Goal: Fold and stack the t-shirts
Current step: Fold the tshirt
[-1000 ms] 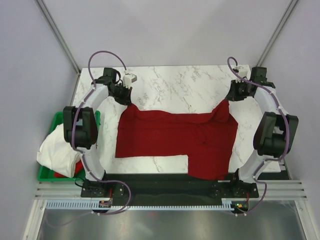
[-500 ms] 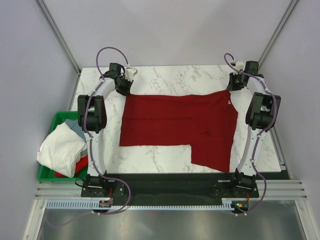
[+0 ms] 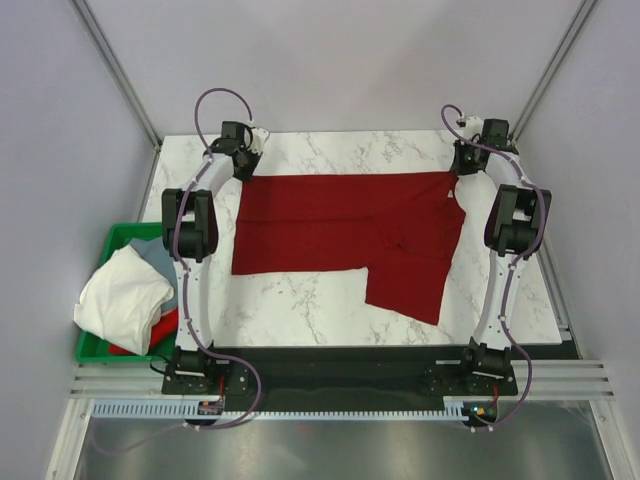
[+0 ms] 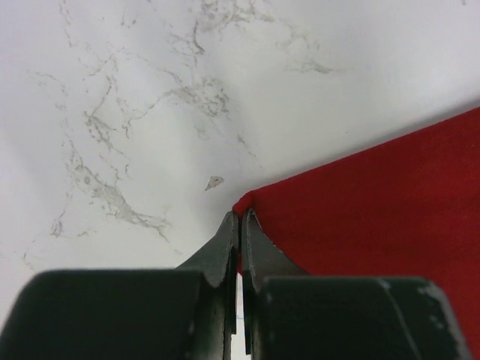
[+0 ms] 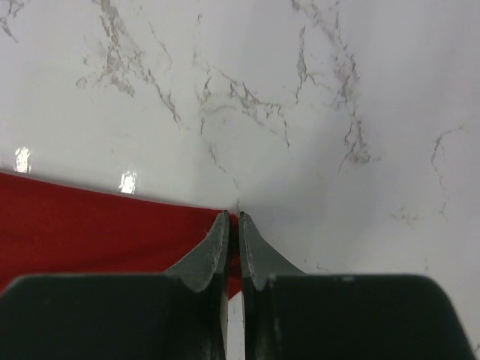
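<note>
Far left, at nine o'clock in the top view: bin (image 3: 120, 232) just off the table (image 3: 300, 310), heaped with a white tee (image 3: 120, 295) over a grey tee (image 3: 158, 255), neither folded yet.

At eleven o'clock: left gripper (image 3: 243, 168) (image 4: 240, 217), clenched on the far-left corner of the red tee (image 3: 340, 215) (image 4: 375, 202), fingertips low over the marble in the wrist view.

Across the middle, from ten round to two o'clock: red tee again, lying flat on the table, stretched straight along its far edge between the two grips, with one flap reaching down toward five o'clock and a stepped near edge.

At one o'clock: right gripper (image 3: 460, 170) (image 5: 232, 217), pinching the far-right corner, with a sliver of red cloth (image 5: 90, 225) caught between nearly closed fingers.

Judged from this: spreading and squaring step, tee already folded in half lengthwise.

Next, most likely: lower both corners onto the marble, let go together so the far edge keeps its line, then re-grip for the next fold. Worth minding the flap at five o'clock, since it looks skewed and may want smoothing before that fold.
</note>
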Controlling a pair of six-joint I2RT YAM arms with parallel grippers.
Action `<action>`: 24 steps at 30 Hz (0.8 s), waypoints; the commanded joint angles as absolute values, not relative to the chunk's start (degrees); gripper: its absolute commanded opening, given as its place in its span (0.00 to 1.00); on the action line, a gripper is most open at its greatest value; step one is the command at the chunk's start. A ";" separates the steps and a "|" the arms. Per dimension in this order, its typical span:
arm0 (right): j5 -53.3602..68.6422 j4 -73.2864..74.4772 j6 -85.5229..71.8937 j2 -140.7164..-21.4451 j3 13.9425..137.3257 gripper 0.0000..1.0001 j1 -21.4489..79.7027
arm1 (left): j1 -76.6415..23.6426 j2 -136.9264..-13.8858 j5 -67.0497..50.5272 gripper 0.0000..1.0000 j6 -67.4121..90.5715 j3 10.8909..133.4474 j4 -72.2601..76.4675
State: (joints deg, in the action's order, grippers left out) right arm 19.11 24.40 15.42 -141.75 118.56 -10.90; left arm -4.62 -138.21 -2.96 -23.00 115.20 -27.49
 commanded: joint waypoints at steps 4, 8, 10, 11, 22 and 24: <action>16.61 19.95 13.01 -146.68 125.76 0.00 -10.99 | -5.36 -139.22 4.74 0.03 -22.67 117.86 -23.03; 16.44 18.81 11.70 -148.88 129.28 0.06 -10.64 | -5.89 -141.59 5.27 0.15 -21.80 122.95 -22.94; 15.74 18.20 11.25 -148.89 130.42 0.27 -10.55 | -6.06 -142.47 6.32 0.35 -21.19 126.55 -23.46; 15.30 17.93 10.81 -147.84 130.43 0.47 -10.55 | -6.15 -142.47 6.85 0.37 -20.66 127.61 -23.64; 25.00 20.29 10.80 -121.94 115.42 0.67 -10.46 | -6.15 -119.90 4.93 0.48 -15.73 119.90 -24.51; 29.95 25.29 12.91 -118.14 109.03 0.66 -10.46 | -6.15 -116.56 1.77 0.49 -17.39 113.49 -26.36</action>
